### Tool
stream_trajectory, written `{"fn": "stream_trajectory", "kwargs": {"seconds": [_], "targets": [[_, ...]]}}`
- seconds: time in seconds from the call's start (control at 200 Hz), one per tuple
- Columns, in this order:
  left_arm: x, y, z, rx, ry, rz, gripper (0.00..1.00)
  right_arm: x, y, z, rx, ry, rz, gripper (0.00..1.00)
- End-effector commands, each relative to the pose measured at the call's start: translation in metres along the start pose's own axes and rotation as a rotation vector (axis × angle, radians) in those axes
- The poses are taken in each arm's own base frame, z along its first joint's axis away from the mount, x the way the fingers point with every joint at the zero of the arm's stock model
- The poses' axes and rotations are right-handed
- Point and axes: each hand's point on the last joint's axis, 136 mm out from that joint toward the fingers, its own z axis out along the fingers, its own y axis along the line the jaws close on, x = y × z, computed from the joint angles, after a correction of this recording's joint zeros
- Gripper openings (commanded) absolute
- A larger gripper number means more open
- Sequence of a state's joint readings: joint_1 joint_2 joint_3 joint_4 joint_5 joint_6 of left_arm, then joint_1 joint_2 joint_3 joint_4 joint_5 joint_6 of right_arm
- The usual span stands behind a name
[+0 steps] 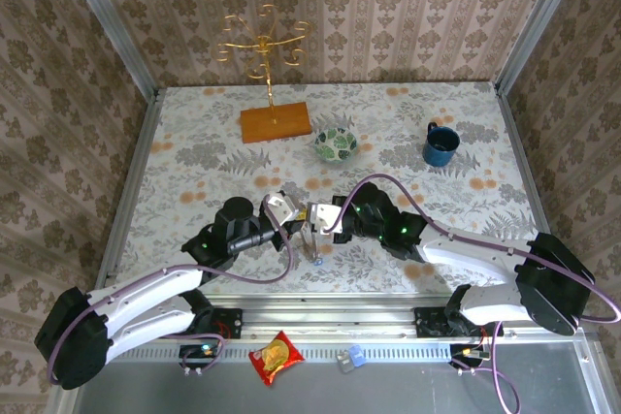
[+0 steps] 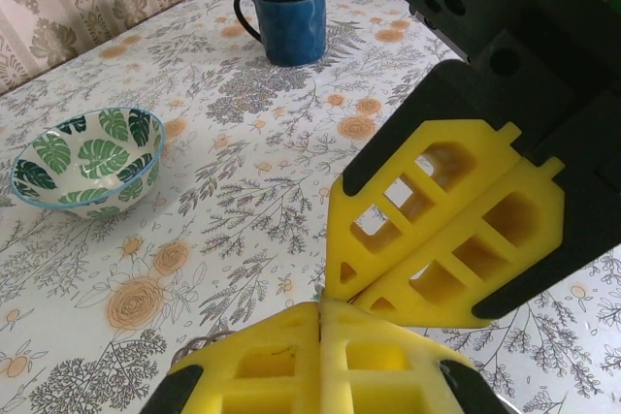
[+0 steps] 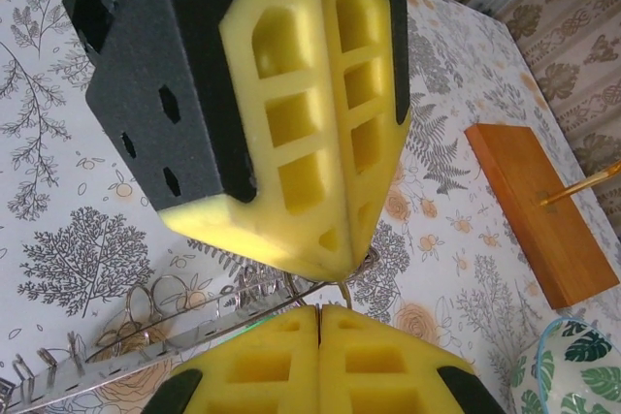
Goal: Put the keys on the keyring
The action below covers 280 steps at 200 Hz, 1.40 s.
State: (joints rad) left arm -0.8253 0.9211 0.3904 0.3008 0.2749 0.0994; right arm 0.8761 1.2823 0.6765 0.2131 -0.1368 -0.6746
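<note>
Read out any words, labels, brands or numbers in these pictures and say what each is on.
No text can be read.
Red and yellow packet at the near edge: any print is too small to read.
Dark blue ceramic mug and green-and-white leaf-patterned bowl: no lettering visible.

bench (image 1: 194, 133): white, grey leaves, orange blossoms | bowl (image 2: 87, 157): white, green leaves, blue rim | mug (image 2: 291, 16): dark blue | wooden base (image 1: 277, 122): orange-brown | left claw (image 2: 320, 312): yellow, black-edged | walls (image 1: 388, 7): beige damask
</note>
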Motion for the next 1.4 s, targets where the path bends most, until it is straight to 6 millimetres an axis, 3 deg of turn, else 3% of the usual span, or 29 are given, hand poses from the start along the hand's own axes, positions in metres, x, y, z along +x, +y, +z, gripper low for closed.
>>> {"fn": "stream_trajectory", "kwargs": {"seconds": [0.0,0.06,0.155,0.275,0.49,0.745,0.995,1.1,1.245,1.395], "targets": [[-0.012,-0.003,0.001,0.01,-0.044,-0.002,0.0,0.001,0.006,-0.001,-0.006,-0.004,-0.005,0.2],[-0.011,-0.003,0.001,0.01,-0.044,-0.001,0.0,-0.003,0.005,-0.005,0.002,-0.027,0.015,0.26],[-0.006,-0.003,0.002,0.008,-0.04,-0.004,0.0,-0.001,0.006,-0.011,-0.002,-0.036,0.054,0.23],[-0.005,-0.003,0.002,0.008,-0.042,-0.006,0.0,0.004,0.006,-0.016,0.005,-0.038,0.121,0.28],[-0.005,-0.006,0.001,0.023,-0.051,-0.003,0.0,0.011,-0.013,-0.026,-0.006,-0.136,0.39,0.32],[-0.008,-0.008,0.002,0.035,-0.059,0.002,0.0,-0.008,-0.011,-0.012,-0.163,-0.227,0.466,0.38],[-0.007,-0.008,0.004,0.041,-0.061,0.005,0.0,-0.008,-0.008,0.007,-0.233,-0.242,0.498,0.38],[-0.007,-0.008,0.004,0.039,-0.06,0.005,0.0,-0.01,-0.004,0.013,-0.276,-0.246,0.506,0.33],[-0.007,-0.008,0.002,0.035,-0.061,0.007,0.0,-0.009,-0.002,0.012,-0.311,-0.25,0.509,0.0],[-0.002,0.003,-0.001,-0.028,-0.026,0.016,0.0,-0.009,-0.004,0.005,-0.324,-0.212,0.475,0.0]]}}
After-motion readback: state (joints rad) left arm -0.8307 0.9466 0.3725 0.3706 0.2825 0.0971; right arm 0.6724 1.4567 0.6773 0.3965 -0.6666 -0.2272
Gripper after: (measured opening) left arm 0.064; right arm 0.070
